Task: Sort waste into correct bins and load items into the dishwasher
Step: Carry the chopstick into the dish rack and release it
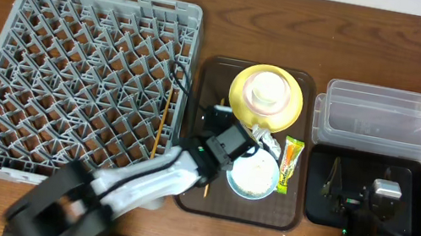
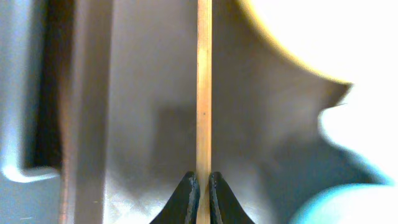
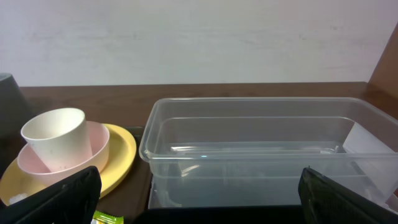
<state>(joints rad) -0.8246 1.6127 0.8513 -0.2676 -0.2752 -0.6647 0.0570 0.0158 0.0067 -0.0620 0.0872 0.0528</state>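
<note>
"One chopstick [image 1: 160, 127] lies in the grey rack [image 1: 71, 78] already; what about the second chopstick [image 2: 204, 93]?"

"Your left gripper [image 2: 204, 182] is clamped on it over the brown tray [image 1: 238, 209]. Plate [image 1: 239, 99], cup [image 1: 267, 89], blue bowl [image 1: 249, 197] and wrapper [image 1: 288, 164] wait there; your right gripper [image 3: 199, 205] hangs agape, holding nothing."
</note>
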